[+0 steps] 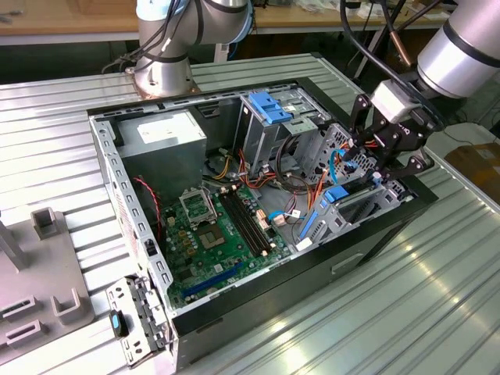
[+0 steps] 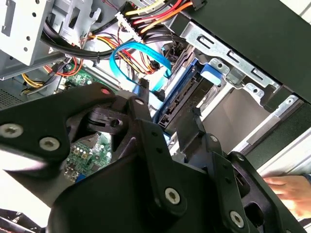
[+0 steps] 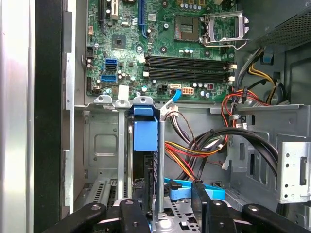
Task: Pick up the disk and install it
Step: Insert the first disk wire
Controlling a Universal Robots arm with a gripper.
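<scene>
The disk [image 1: 351,205] stands on edge in the drive cage at the exterior view's right end of the open computer case [image 1: 258,305], its blue carrier tab up. In the second wrist view the dark disk [image 2: 180,99] with its blue rail runs down into the slot. My gripper [image 1: 375,160] hangs right above it. Both wrist views show the black fingers [image 3: 129,213] standing on either side of the disk's end [image 3: 146,136], spread wider than it. My gripper [image 2: 167,104] is open and holds nothing.
A thin blue data cable [image 2: 136,53] and bundles of red, yellow and black wires [image 3: 194,150] lie close beside the cage. The motherboard [image 1: 211,234] covers part of the case floor. A light-blue flap [image 1: 269,108] tops the far bay. A grey fixture [image 1: 39,273] stands at the exterior view's left.
</scene>
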